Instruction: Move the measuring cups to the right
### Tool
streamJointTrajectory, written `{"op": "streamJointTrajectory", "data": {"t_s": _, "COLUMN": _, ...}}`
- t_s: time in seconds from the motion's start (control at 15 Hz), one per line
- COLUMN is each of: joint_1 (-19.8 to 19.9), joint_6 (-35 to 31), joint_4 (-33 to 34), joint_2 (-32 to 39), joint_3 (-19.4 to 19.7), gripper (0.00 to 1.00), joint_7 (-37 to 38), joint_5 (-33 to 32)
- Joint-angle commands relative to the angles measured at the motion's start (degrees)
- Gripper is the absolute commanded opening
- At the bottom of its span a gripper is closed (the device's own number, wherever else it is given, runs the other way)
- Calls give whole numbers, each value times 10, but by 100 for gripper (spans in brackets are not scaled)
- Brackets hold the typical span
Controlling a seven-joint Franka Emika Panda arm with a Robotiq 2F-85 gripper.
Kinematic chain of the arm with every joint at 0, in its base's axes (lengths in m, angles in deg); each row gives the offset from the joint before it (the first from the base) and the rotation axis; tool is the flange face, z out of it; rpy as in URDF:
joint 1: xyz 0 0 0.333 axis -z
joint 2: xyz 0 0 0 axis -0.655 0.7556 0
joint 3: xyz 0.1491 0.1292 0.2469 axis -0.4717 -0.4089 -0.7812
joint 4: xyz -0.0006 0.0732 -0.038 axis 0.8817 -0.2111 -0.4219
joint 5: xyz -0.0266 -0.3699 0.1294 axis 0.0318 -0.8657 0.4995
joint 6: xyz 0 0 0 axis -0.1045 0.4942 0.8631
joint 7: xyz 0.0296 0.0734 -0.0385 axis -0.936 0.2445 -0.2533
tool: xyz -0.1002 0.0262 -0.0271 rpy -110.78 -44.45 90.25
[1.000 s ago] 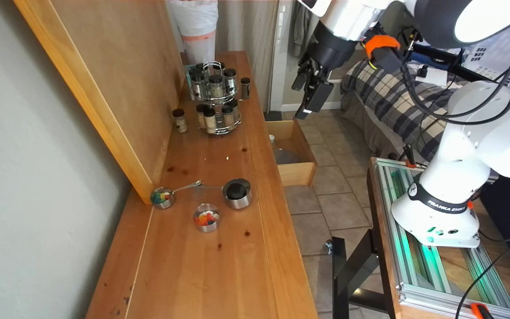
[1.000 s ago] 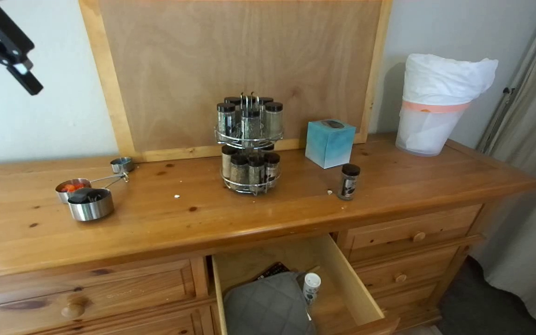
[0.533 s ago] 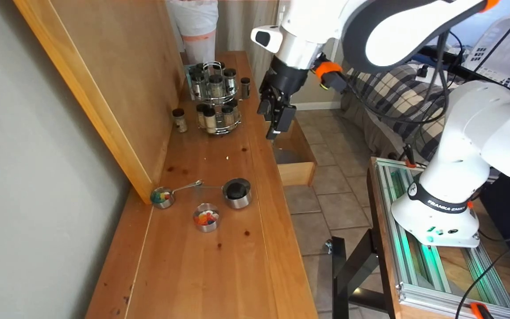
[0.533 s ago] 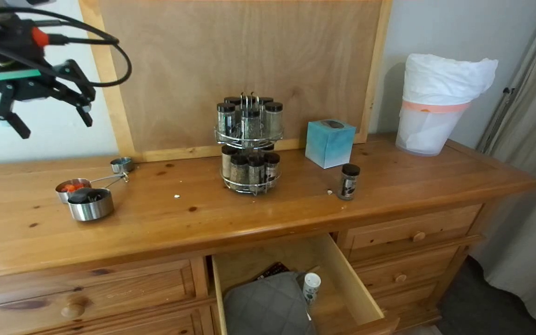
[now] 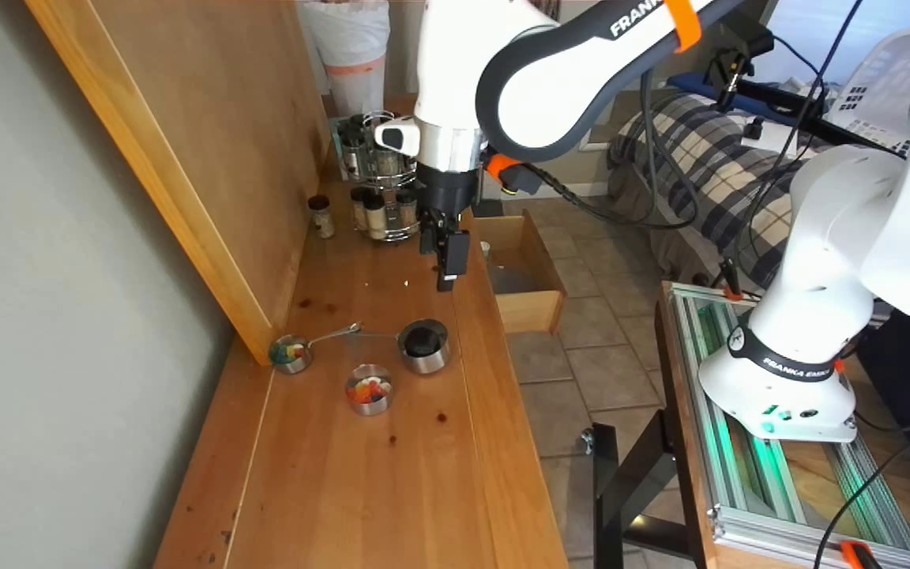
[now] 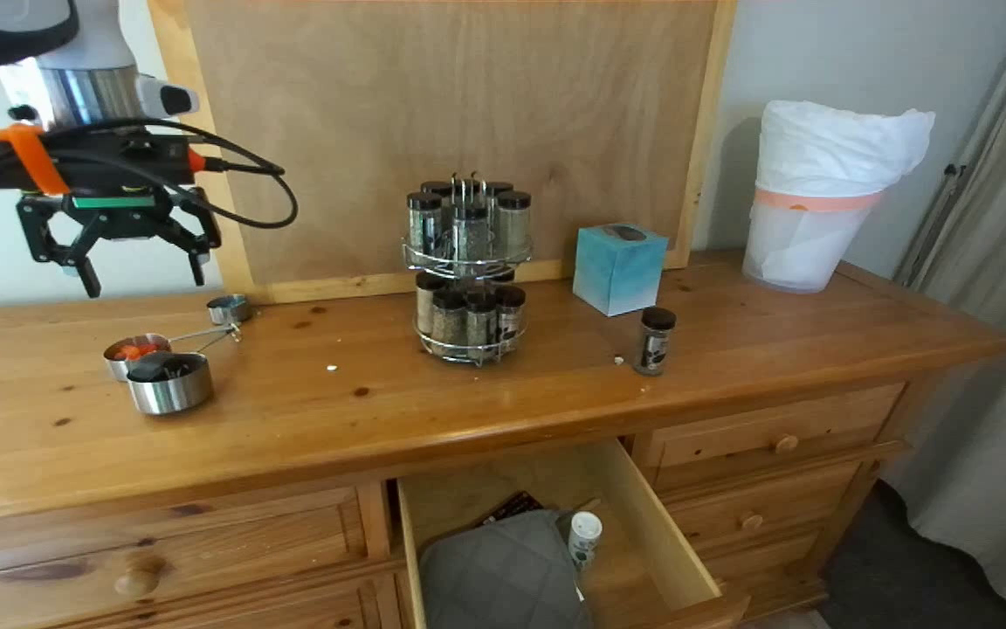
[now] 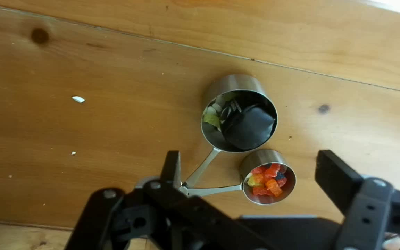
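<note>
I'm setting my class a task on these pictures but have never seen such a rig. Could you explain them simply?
The machine is a white robot arm ending in a black two-fingered gripper, a simple mechanical hand. Two pictures are taken from outside it; the wrist view is taken from the arm itself, looking down past the gripper. On the wooden dresser sit three metal measuring cups with things inside, a two-tier spice rack, a blue box and a lined bin. The gripper hangs open, holding nothing.
</note>
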Motion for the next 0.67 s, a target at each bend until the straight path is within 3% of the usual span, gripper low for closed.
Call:
{"op": "streamJointTrajectory", "data": {"t_s": 0.0, "joint_1": 16, "joint_6": 38, "joint_4": 55, "joint_2": 59, "joint_3": -34, "gripper": 100, "joint_7": -3, "joint_5": 27}}
{"op": "streamJointTrajectory", "data": {"t_s": 0.13, "joint_1": 24, "joint_6": 19, "joint_4": 33, "joint_2": 43, "joint_3": -43, "gripper": 100, "joint_7": 6, "joint_5": 9}}
{"op": "streamJointTrajectory", "data": {"t_s": 0.6, "joint_1": 30, "joint_6": 18, "joint_4": 53, "joint_2": 68, "joint_3": -52, "gripper": 100, "joint_7": 13, "joint_5": 10}}
